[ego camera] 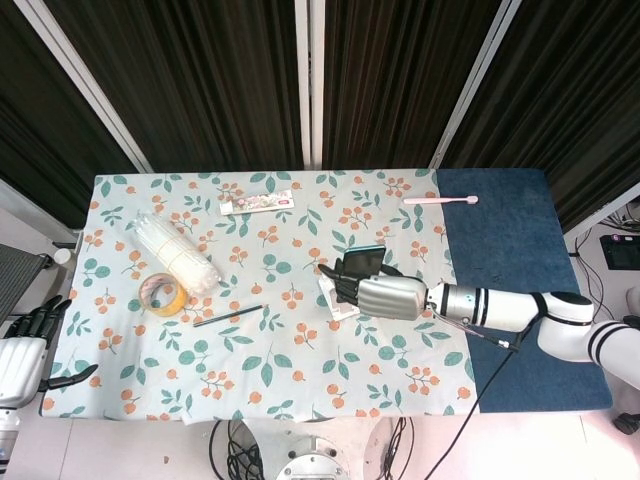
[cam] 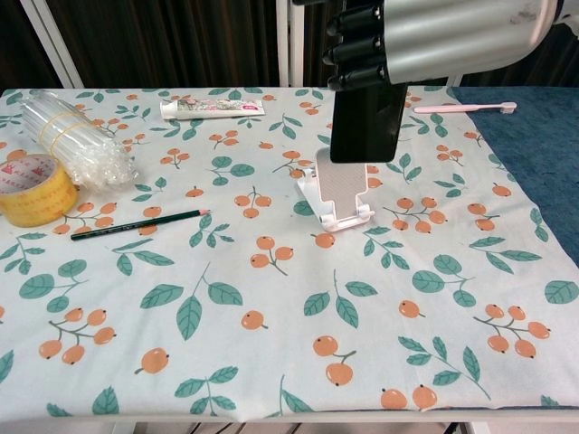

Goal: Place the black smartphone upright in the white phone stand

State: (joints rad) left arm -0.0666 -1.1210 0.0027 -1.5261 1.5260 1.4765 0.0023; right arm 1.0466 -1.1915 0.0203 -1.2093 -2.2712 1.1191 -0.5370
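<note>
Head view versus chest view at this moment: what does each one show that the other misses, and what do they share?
Only the head view shows the left hand, idle off the table's corner, and the right arm's full reach. Only the chest view shows the black smartphone hanging upright just above the white phone stand, not seated. Both show the right hand holding the phone, the tape roll, pencil and toothbrush.

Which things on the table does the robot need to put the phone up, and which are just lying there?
Needed:
phone, held by the right hand
stand

Lying about:
tape roll
pencil
bundle of clear tubes
tube
toothbrush
left hand, idle at the table edge
</note>
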